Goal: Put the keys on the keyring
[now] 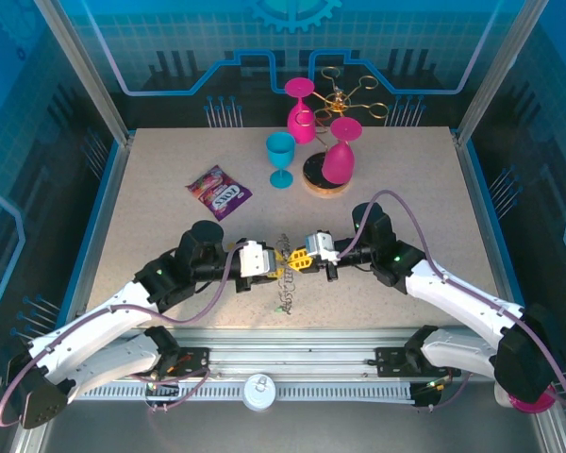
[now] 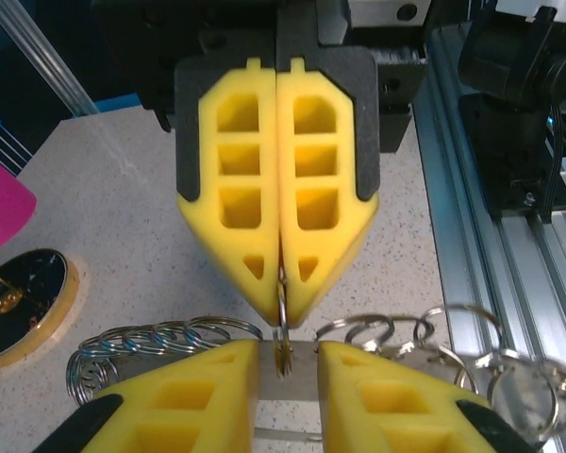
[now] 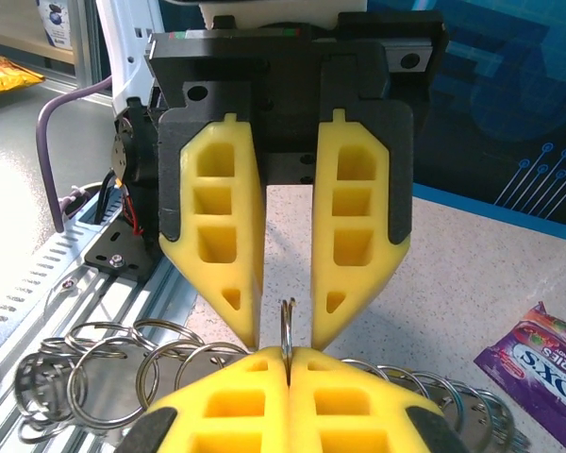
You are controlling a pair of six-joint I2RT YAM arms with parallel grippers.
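Note:
A small steel split ring (image 3: 286, 326) stands upright on edge, and my right gripper (image 3: 289, 357) is shut on one side of it. The left gripper (image 3: 285, 336) faces it with its jaws open, one finger on each side of the ring without touching it. In the left wrist view the same ring (image 2: 283, 304) hangs from the right gripper (image 2: 283, 310), just beyond my left gripper (image 2: 290, 354). A chain of several linked rings (image 2: 160, 335) on a flat grey metal strip (image 2: 290, 377) runs under both. From above, the grippers (image 1: 281, 260) (image 1: 298, 262) meet tip to tip over the ring cluster (image 1: 283, 294). I cannot make out any coloured-head keys.
A purple candy packet (image 1: 219, 192) lies at the back left. Behind the work area stand a blue goblet (image 1: 281, 159), two pink goblets (image 1: 300, 109) (image 1: 340, 159), a round wooden base (image 1: 323, 184) and a gold wire stand (image 1: 347, 94). An aluminium rail (image 2: 509, 283) runs along the near edge.

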